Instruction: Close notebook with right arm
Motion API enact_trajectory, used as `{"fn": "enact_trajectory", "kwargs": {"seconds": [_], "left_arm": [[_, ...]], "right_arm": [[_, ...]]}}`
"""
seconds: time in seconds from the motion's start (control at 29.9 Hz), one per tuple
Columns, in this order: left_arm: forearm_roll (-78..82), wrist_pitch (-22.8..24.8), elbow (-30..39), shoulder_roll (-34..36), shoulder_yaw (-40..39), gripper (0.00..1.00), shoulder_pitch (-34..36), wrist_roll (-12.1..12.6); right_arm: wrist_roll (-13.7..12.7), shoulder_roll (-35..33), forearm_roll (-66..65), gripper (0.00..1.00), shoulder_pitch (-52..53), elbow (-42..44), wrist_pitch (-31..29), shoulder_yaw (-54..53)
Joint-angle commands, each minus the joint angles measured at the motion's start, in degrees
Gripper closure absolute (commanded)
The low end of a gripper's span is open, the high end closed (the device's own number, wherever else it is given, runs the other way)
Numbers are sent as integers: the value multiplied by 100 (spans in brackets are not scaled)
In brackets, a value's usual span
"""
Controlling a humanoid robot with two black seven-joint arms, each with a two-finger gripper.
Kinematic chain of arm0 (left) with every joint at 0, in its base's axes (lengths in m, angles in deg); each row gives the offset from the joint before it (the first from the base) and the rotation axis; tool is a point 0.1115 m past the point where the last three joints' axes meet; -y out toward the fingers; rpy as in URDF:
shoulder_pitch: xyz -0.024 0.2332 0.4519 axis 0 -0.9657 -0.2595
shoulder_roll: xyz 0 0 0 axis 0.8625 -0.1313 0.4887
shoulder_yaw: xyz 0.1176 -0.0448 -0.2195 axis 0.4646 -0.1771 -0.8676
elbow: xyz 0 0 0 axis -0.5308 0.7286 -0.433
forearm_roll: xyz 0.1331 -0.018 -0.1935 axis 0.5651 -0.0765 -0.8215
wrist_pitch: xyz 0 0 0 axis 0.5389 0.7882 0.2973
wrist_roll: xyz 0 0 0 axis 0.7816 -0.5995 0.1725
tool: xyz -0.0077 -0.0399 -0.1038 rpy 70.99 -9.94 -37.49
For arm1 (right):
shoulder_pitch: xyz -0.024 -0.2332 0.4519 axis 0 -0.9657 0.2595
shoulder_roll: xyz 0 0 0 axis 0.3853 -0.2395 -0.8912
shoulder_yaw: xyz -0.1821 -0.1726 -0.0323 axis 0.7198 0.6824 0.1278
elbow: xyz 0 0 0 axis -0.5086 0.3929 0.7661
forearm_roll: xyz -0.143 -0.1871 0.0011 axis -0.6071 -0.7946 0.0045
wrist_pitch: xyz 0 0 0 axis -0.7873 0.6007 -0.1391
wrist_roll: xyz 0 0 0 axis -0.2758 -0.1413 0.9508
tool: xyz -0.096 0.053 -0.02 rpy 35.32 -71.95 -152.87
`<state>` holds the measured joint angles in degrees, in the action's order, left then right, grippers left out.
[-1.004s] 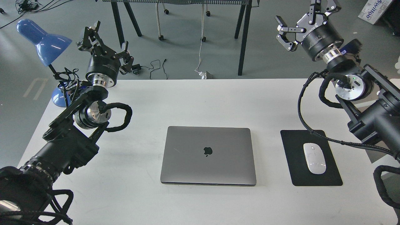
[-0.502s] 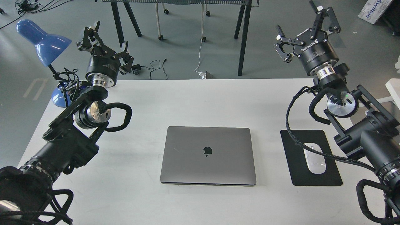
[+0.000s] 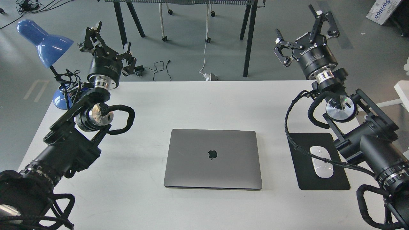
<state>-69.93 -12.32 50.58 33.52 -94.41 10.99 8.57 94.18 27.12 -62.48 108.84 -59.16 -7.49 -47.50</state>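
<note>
A flat grey aluminium notebook (image 3: pixel 212 158) lies lid-down on the white worktop (image 3: pixel 204 102); grey floor behind. Both jaws gape, holding nothing.

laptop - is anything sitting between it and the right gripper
Nothing visible does. The right gripper hangs open, up beyond the table's far right corner, and only bare tabletop lies between it and the laptop, whose lid is already flat shut. The mouse on its black pad sits off to the right.
</note>
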Motion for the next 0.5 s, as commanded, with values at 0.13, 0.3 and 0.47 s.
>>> {"fn": "enact_trajectory", "kwargs": {"seconds": [0.13,0.3,0.47], "left_arm": [[0,0,0,-8,1,0,0,0],[0,8,0,-8,1,0,0,0],[0,8,0,-8,1,0,0,0]], "right_arm": [[0,2,-1,0,7,-9,0,8],[0,2,-1,0,-2,0,0,8],[0,2,-1,0,-2,0,17,8]]}}
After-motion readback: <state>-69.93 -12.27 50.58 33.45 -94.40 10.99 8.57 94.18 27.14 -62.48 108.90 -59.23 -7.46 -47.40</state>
